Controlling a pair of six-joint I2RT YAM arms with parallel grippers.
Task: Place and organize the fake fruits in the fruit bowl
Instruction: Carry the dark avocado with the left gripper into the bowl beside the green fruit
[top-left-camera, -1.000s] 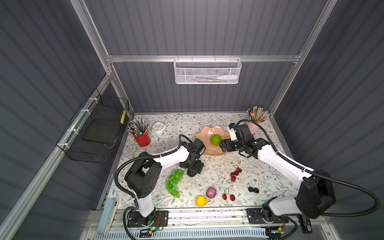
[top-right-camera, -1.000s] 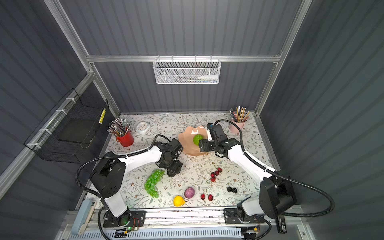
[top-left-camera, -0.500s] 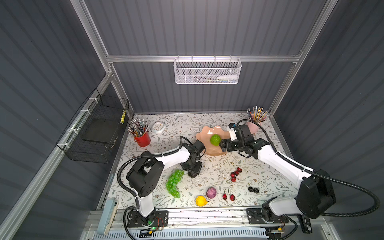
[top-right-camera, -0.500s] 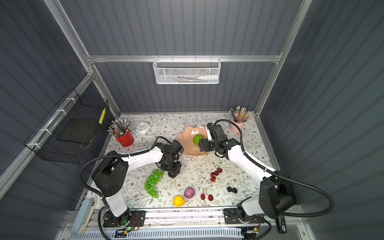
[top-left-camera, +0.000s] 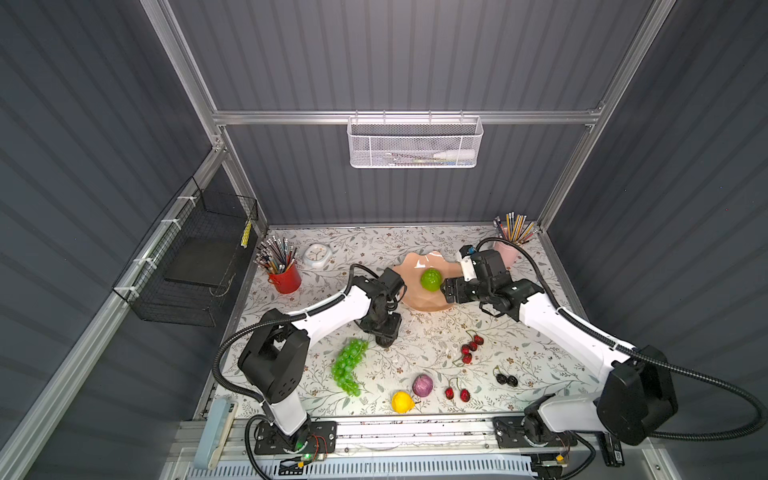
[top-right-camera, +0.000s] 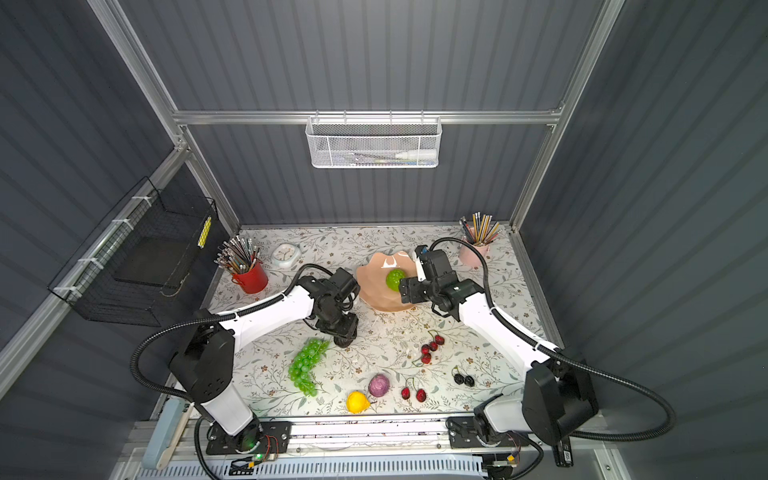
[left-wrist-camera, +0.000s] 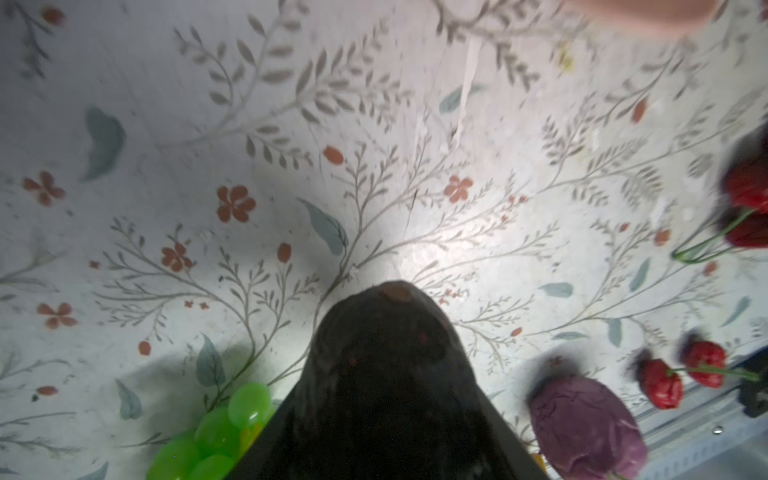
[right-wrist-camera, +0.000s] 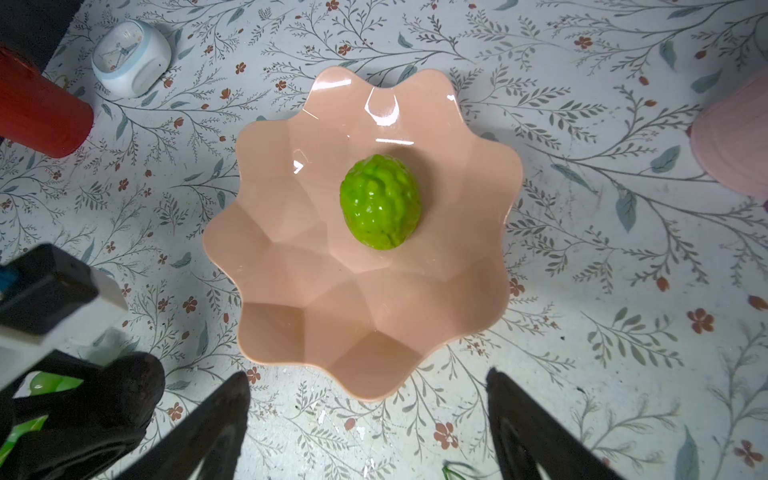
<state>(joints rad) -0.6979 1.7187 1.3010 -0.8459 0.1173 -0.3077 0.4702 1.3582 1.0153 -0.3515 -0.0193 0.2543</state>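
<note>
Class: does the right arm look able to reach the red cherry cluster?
Probably yes: the right tool is open and empty; the red cherry cluster lies uncovered beside that arm.

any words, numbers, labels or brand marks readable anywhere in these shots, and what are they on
No text can be read in any view.
Small white clock: dial markings too blurred to read.
Yellow tag on the black wire basket: too small to read.
White tube in the white mesh basket: any print is too small to read.
</note>
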